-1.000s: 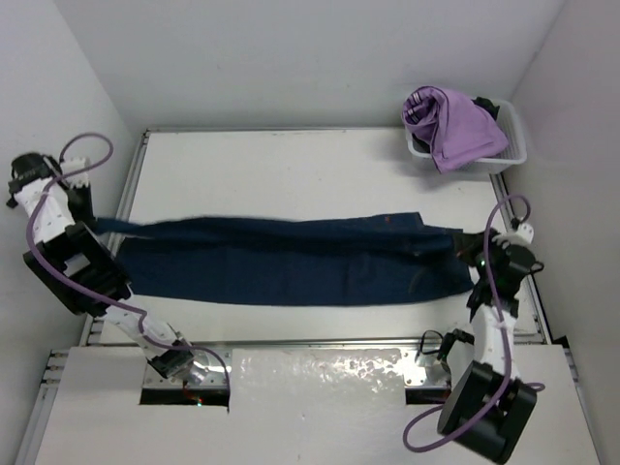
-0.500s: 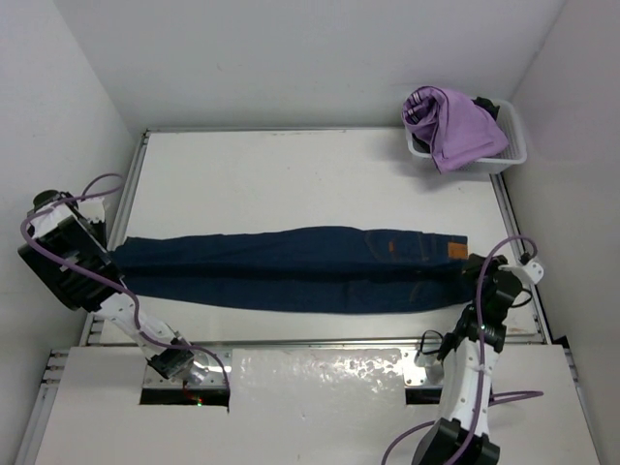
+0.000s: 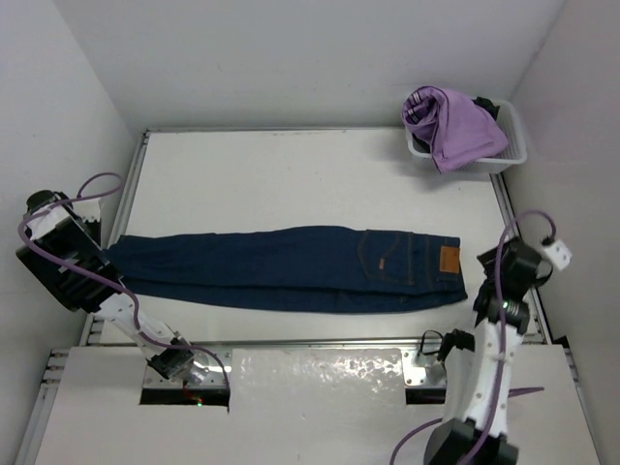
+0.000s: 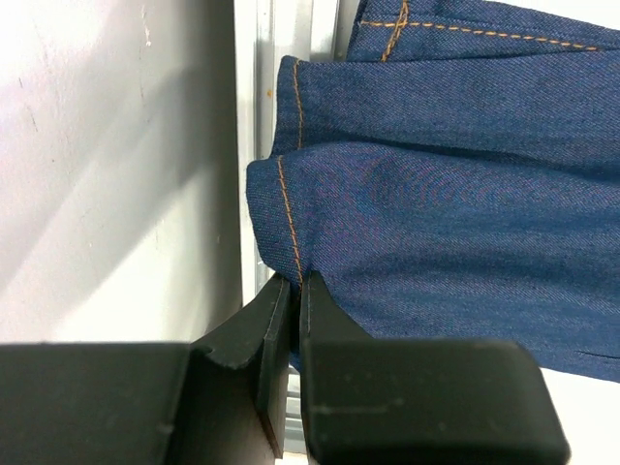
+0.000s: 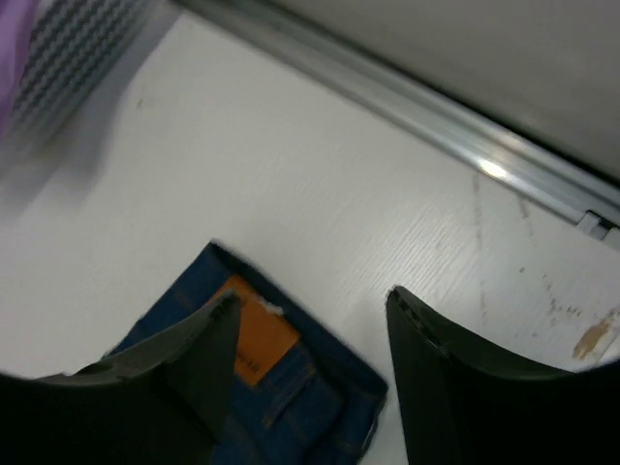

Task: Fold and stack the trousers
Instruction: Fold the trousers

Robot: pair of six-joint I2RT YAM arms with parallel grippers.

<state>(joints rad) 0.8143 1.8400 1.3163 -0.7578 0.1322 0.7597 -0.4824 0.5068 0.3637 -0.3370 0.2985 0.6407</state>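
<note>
The trousers (image 3: 291,266) lie flat and stretched across the table, legs to the left, waistband with the tan patch (image 3: 449,260) to the right, back pocket up. My left gripper (image 3: 98,252) is at the table's left edge. In the left wrist view it (image 4: 294,286) is shut on the orange-stitched hem of a trouser leg (image 4: 436,213). My right gripper (image 3: 484,263) hangs just right of the waistband. In the right wrist view it (image 5: 310,294) is open and empty above the waistband corner (image 5: 281,397) and the patch (image 5: 257,334).
A white basket (image 3: 520,136) holding a lilac garment (image 3: 450,121) stands at the back right corner; its mesh wall (image 5: 77,58) shows in the right wrist view. Metal rails (image 5: 436,107) border the table. The left wall (image 4: 116,145) is close to my left gripper.
The trousers went from lifted and rumpled to lying flat. My right gripper let go of the waistband and drew up and to the right. My left arm came down to the table edge.
</note>
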